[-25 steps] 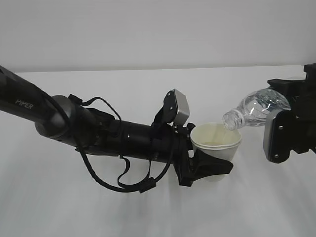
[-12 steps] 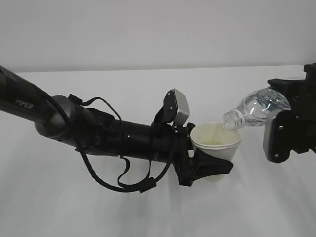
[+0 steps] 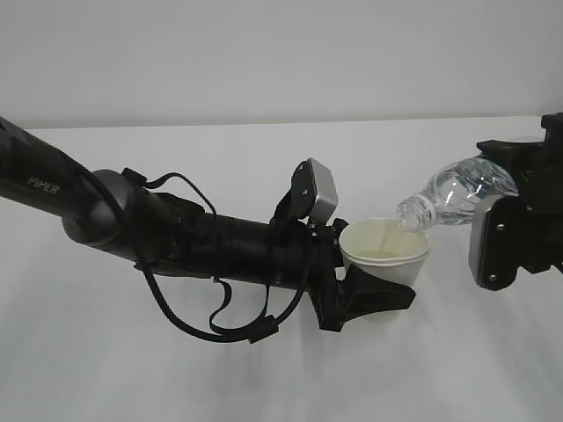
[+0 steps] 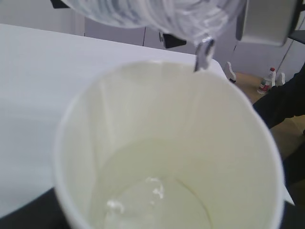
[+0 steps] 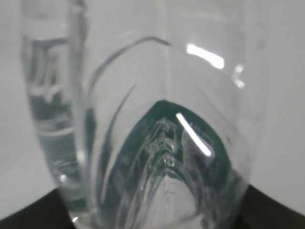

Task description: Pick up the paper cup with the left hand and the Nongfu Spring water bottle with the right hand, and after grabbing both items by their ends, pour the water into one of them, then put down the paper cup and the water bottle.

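While hardly anything has shifted since a second ago, still pouring: left hand (image 3: 374,299) clamped around paper cup (image 3: 384,255), right hand (image 3: 519,220) gripping tilted Nongfu Spring water bottle (image 3: 453,195), mouth over rim, water (image 4: 157,200) collecting inside.

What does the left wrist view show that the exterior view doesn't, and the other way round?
Only the left wrist view looks down into the cup from close up, showing water pooled at its bottom and a thin stream falling from the bottle mouth.

Only the exterior view shows both arms: the left gripper clamped around the cup and the right gripper holding the bottle's base end, above the white table.

Both show the tilted bottle with its mouth over the cup's rim.
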Robot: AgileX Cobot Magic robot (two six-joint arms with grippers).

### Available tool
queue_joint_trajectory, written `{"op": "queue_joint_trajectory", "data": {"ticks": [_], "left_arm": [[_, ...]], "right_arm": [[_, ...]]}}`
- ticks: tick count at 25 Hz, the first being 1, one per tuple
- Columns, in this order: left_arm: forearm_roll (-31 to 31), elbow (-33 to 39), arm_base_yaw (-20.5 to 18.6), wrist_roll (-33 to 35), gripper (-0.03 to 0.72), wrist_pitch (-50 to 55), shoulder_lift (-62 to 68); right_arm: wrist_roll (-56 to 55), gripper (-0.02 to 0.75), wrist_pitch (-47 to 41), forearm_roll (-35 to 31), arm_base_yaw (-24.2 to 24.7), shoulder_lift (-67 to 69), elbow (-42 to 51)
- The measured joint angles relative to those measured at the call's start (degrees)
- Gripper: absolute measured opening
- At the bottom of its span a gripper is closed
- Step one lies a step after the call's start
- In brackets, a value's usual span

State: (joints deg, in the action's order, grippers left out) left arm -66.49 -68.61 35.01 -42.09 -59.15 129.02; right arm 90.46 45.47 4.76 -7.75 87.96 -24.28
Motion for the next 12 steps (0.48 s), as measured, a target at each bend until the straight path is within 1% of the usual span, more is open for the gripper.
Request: {"op": "queue_joint_trajectory", "data": {"ticks": [12], "left_arm": [[0.0, 0.0, 0.0, 0.0, 0.462, 0.0, 0.0]], "right_arm": [[0.0, 0.405, 0.0, 0.0, 0.0, 0.0, 0.0]]}}
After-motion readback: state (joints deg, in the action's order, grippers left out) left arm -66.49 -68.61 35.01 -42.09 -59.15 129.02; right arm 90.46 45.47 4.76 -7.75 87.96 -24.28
